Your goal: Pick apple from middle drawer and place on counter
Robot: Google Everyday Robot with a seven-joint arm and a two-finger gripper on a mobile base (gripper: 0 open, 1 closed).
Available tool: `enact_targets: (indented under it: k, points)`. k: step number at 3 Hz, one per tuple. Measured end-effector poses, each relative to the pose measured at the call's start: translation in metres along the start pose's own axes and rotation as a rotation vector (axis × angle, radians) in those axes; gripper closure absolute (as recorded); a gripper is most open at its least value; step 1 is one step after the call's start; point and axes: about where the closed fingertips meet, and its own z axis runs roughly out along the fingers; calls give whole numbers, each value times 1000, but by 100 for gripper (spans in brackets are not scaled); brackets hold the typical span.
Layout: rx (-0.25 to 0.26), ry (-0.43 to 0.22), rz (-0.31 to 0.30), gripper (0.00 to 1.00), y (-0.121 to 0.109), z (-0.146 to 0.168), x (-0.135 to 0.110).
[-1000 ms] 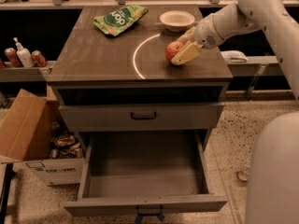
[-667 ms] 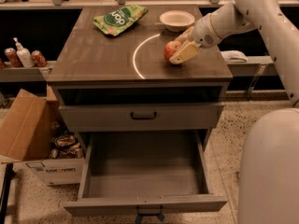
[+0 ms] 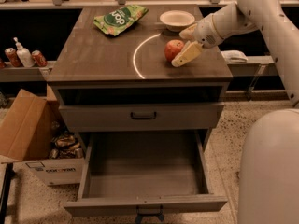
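Apple: rests on the counter just right of the white arc, close beside the gripper, jaws spread and not clamping it. Looks like the release at the end of the placing step, middle drawer standing open below; next calls for drawing clear without nudging the fruit. Counts out as one apple, one bowl, one green bag.
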Motion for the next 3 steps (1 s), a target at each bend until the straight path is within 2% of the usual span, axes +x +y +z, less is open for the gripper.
enact_targets:
  k: [1, 2, 3]
  points:
    - [6, -14, -7, 0, 5, -8, 0]
    - [37, -24, -29, 0, 16, -36, 6]
    - [116, -42, -68, 0, 47, -84, 10]
